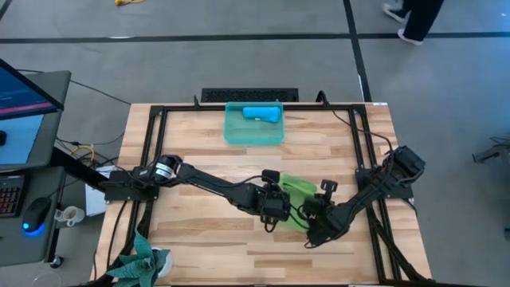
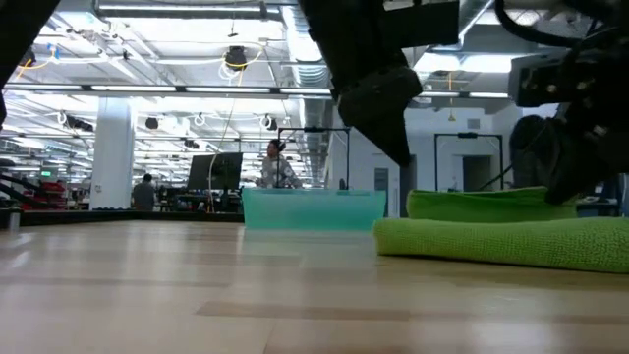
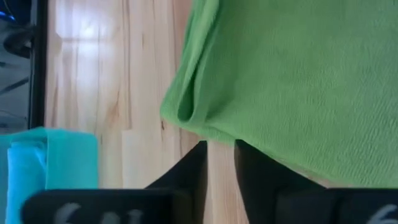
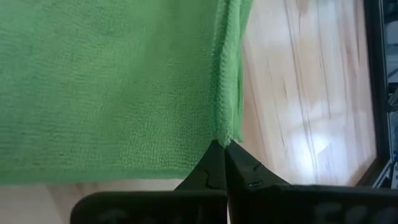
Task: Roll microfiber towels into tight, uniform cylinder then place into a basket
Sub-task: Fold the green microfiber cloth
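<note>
The lime green towel [image 1: 293, 196] lies on the table's near middle, folded over so that one layer rests on another [image 2: 501, 241]. The sky-blue towel [image 1: 263, 114] lies rolled inside the teal see-through basket [image 1: 236, 134], which stands at the far middle. My left gripper [image 3: 221, 155] is low at the green towel's left end [image 1: 275, 211], its fingers a narrow gap apart, with bare wood showing between them. My right gripper [image 4: 222, 152] is at the towel's far right corner [image 1: 309, 223], shut on it. My left gripper: one fingertip [image 3: 249, 158] shows in front of the green towel's edge [image 3: 242, 138]; I cannot tell whether it touches. My right gripper pinches the green towel's corner [image 4: 225, 138], where the hemmed side edge ends, between its two shut fingertips. The towel lies flat on the table beyond the fingers.
Black frame rails [image 1: 155, 159] run along the table's left, right and far sides. A teal artificial plant [image 1: 143, 261] stands at the near left corner. A desk with screen, keyboard and mouse [image 1: 24, 159] is off the table's left. People show far off in the room [image 2: 275, 162].
</note>
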`<control>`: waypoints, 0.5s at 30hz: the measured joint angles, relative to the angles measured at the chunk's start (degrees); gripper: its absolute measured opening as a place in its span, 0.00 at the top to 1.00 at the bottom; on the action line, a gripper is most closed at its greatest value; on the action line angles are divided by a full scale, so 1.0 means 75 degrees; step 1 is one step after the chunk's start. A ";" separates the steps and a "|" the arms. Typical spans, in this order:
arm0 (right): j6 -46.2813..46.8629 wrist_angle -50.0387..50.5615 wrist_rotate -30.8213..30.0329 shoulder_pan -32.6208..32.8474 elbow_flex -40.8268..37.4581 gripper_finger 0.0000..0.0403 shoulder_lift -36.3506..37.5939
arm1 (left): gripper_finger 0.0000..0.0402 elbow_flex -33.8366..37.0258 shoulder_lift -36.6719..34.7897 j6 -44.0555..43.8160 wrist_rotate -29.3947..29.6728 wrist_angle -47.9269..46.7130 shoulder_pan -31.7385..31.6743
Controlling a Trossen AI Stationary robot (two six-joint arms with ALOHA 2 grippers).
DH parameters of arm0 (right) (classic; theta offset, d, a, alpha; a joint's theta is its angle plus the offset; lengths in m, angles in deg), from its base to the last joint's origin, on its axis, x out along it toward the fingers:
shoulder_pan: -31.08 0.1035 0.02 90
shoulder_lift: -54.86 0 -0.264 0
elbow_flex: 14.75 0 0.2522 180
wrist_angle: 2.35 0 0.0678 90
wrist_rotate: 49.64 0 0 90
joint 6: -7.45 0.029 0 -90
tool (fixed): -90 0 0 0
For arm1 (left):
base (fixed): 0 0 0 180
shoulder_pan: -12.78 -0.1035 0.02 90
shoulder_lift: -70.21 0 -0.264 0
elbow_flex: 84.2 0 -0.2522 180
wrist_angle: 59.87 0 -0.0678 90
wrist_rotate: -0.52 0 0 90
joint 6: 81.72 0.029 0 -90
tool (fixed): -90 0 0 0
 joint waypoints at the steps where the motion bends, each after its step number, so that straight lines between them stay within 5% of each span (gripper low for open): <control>1: -0.0005 -0.0062 -0.0026 -0.0037 -0.0041 0.99 0.0000 | 0.80 0.0000 0.0000 -0.0043 -0.0004 -0.0130 0.0000; 15: -0.0334 -0.0097 -0.0193 -0.0341 -0.0135 0.96 0.0000 | 0.73 0.0000 0.0000 -0.0228 -0.0636 -0.0613 0.0541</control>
